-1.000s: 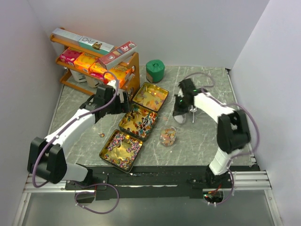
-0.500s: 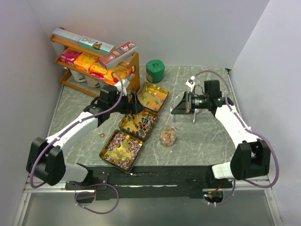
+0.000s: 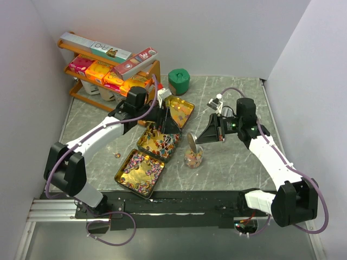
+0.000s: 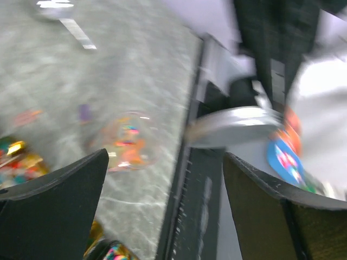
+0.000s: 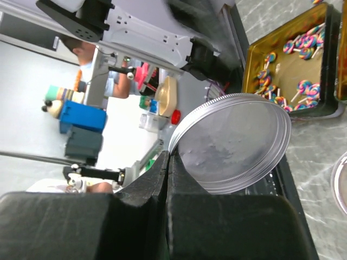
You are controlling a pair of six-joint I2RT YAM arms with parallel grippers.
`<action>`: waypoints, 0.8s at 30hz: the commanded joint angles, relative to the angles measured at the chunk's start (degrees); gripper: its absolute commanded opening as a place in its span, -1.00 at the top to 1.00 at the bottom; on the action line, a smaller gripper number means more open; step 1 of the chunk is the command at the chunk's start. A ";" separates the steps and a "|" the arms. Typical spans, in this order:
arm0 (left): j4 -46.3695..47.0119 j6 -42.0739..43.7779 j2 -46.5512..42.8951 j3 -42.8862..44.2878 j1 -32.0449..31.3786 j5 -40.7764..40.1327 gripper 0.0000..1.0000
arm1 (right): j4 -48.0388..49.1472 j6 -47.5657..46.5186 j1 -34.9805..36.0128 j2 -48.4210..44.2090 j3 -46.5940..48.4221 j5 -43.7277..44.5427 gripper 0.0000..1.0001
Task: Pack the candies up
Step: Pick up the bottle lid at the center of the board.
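Note:
Candies fill three open gold tins: an orange-yellow lot [image 3: 174, 110], a red-blue-yellow lot [image 3: 158, 142] and a pink-purple-white lot [image 3: 140, 169], the last also in the right wrist view [image 5: 295, 51]. A small clear jar [image 3: 193, 157] holds more candies and shows blurred in the left wrist view [image 4: 126, 142]. My right gripper [image 3: 199, 140] [image 5: 169, 156] is shut on the rim of a round silver lid [image 5: 233, 143], tilted high above the jar [image 3: 192, 144]. My left gripper [image 3: 164, 122] [image 4: 165, 162] hangs open and empty over the tins.
An orange rack [image 3: 154, 73] with orange and pink boxes stands at the back left. A green container [image 3: 178, 81] sits behind the tins. One stray candy [image 3: 116, 155] lies on the marbled table [image 3: 233, 162] left of the tins. White walls close in both sides.
My right gripper has risen, bringing the lid over the jar. My left gripper has moved right, from beside the rack to above the tins.

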 commanded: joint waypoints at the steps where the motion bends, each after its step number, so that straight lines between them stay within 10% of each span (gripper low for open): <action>1: 0.77 4.32 1.09 3.09 -1.16 17.56 -0.86 | 10.14 7.23 0.24 -2.09 -0.66 -6.52 1.00; 8: -15.92 19.08 4.68 9.24 -3.18 19.61 -0.99 | 3.65 1.79 2.79 -1.56 1.36 -6.96 1.00; 13: -9.87 14.00 6.80 10.13 -3.71 17.67 -0.94 | -5.56 -4.80 4.73 0.36 4.25 -6.96 1.00; 24: -28.38 32.76 11.37 18.46 -5.55 26.72 -0.42 | -1.81 -2.00 6.40 4.41 5.32 -7.66 1.00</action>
